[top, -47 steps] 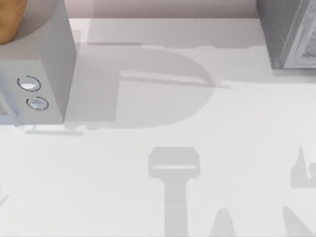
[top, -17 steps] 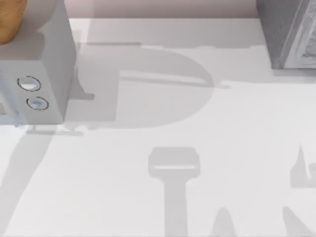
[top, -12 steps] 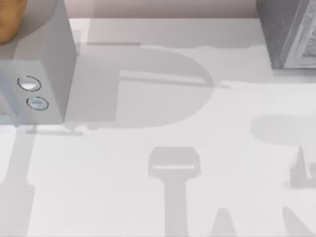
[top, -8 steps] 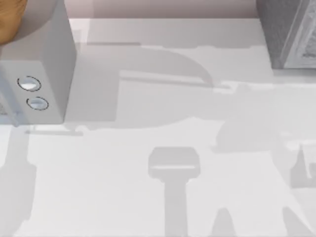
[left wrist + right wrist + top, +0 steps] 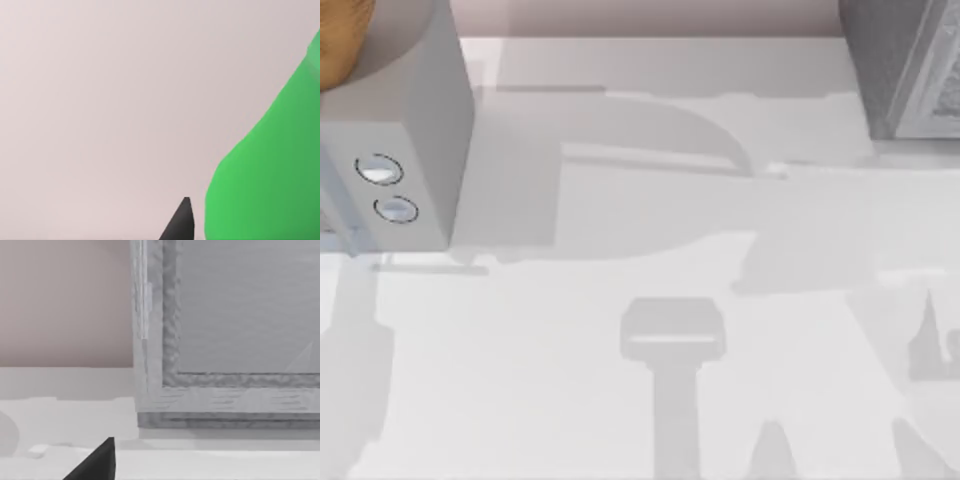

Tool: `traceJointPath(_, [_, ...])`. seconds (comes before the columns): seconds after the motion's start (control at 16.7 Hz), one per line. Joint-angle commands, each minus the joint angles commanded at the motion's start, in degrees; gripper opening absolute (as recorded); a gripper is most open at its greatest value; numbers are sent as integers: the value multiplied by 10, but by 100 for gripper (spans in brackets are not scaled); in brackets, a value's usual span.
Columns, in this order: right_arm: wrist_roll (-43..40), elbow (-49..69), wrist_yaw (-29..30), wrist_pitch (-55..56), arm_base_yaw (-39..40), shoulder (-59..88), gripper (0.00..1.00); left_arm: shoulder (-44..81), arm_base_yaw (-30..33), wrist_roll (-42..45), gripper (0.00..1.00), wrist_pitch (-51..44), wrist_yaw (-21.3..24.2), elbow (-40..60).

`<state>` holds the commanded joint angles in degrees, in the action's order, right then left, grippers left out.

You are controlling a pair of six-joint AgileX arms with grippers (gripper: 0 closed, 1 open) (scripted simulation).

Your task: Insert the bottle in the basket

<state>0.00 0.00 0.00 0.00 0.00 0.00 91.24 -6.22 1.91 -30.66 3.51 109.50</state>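
- While our left wrist view faces a blank wall, the bottle (image 5: 265,175) (bright green) sits just beside one dark finger (image 5: 179,223); grip state: cannot tell.
- Right finger (image 5: 95,462) points toward a grey box (image 5: 225,330) on the white surface (image 5: 620,420); cannot tell.

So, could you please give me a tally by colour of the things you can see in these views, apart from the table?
Green: 1, the bottle in the left wrist view.
Grey: 2, the box with two round dials at the table's left and the framed appliance at its right.
Orange-brown: 1, a rounded object on the box.
Black: 2, a fingertip of the left gripper and of the right gripper.
Total: 6
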Motion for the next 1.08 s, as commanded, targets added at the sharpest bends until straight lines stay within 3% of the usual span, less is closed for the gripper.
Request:
traceJointPath(0.3, [0, 0, 0, 0, 0, 0, 100, 35, 0, -1, 0, 86, 0, -44])
traceJointPath(0.54, [0, 0, 0, 0, 0, 0, 100, 38, 1, -1, 0, 91, 0, -47])
traceJointPath(1.08, [0, 0, 0, 0, 0, 0, 100, 38, 1, -1, 68, 91, 0, -47])
